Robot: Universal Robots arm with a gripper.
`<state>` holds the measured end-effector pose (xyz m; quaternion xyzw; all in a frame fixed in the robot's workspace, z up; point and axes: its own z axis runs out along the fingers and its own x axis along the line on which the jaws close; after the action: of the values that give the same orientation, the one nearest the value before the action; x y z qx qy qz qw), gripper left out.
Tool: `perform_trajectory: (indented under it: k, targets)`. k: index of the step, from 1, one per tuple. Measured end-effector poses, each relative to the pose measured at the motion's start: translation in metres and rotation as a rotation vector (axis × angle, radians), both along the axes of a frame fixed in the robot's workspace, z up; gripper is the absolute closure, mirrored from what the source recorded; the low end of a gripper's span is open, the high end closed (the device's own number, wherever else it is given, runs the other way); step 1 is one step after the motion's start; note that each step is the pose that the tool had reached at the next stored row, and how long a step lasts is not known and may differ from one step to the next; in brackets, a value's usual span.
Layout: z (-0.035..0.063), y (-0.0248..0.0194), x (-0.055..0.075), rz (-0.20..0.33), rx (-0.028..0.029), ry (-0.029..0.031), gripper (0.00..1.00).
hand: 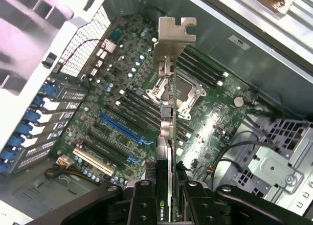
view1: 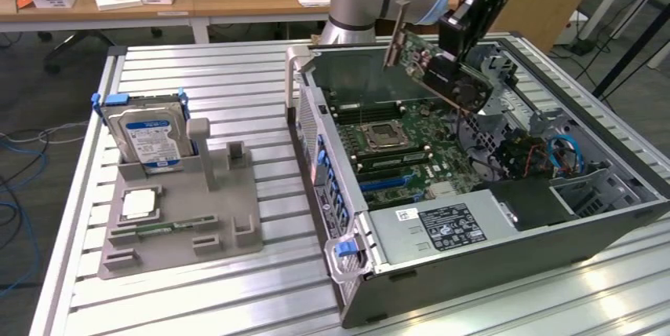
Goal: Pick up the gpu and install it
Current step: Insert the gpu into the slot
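Note:
The gpu (view1: 450, 77) hangs tilted in the air above the open computer case (view1: 586, 195), with its silvery end bracket (view1: 399, 34) pointing up and toward the exterior view's left. My gripper (view1: 456, 44) is shut on the card's upper edge. In the wrist view the gpu (hand: 167, 132) is seen edge-on, its bracket (hand: 174, 36) at the far end, and the gripper (hand: 167, 203) clamps it between two black fingers (hand: 142, 205). Below lies the green motherboard (hand: 122, 98) with a blue expansion slot (hand: 122, 129). The card is well above the board and touches nothing in the case.
At the exterior view's left a grey holder (view1: 188, 222) carries an upright blue-labelled hard drive (view1: 152, 138), a square processor (view1: 140, 204) and a small green memory stick (view1: 157, 230). The case holds a power supply (view1: 450, 226) and a drive cage with blue cables (view1: 566, 155).

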<state>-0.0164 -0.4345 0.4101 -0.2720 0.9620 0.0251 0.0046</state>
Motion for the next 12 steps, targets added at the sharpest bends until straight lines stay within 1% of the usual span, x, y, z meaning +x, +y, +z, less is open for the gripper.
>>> perform_trajectory:
  k: [12]
  targets:
    - [-0.0003, 0.0000, 0.0000, 0.140, 0.0000, -0.0001, 0.74]
